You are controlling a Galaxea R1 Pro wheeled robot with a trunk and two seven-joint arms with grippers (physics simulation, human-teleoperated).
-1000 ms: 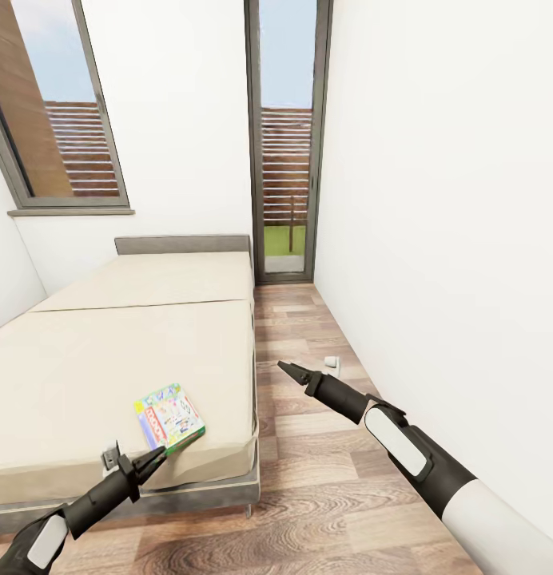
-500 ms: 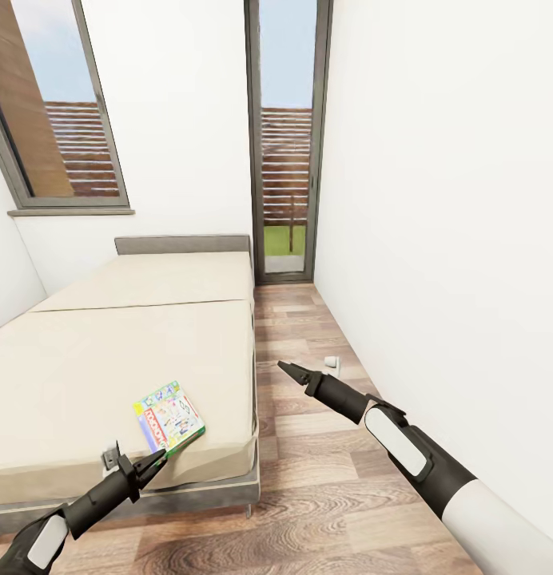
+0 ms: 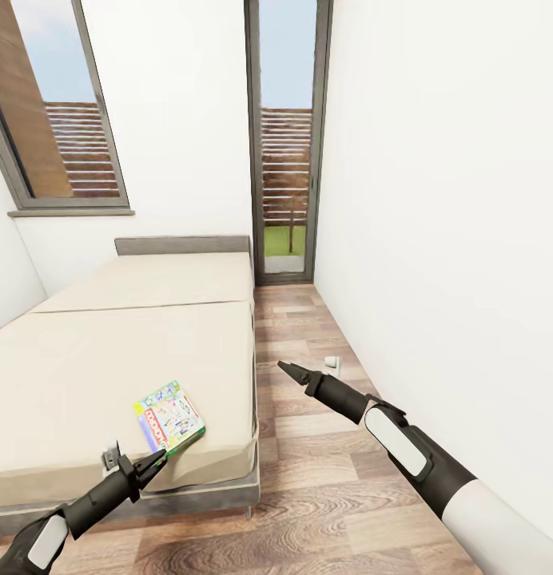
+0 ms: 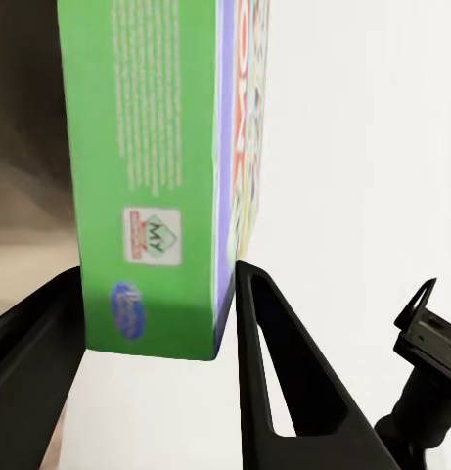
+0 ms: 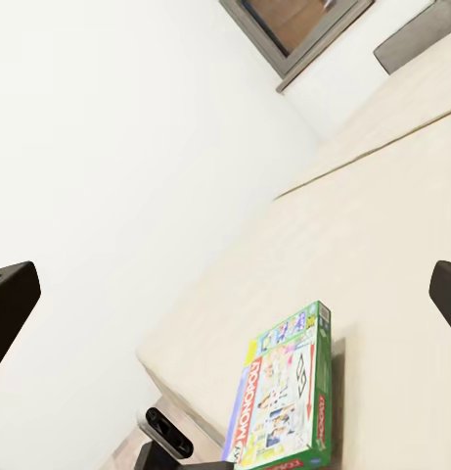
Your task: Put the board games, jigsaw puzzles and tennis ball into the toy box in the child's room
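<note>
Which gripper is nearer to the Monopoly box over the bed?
Left. The left gripper sits at the near edge of the Monopoly box, one finger on each side. The right gripper hangs over the floor, beyond the bed.

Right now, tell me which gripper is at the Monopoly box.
The left gripper: its fingers are closed on the Monopoly box's near corner, just over the bed. The right gripper hangs open over the floor, holding nothing.

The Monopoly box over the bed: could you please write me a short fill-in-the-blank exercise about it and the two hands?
1. The Monopoly box is held tilted just over the beige ____.
2. The ____ hand has its fingers closed on the box's near corner.
3. The right hand hangs over the wooden ____.

Missing words: bed; left; floor
</note>
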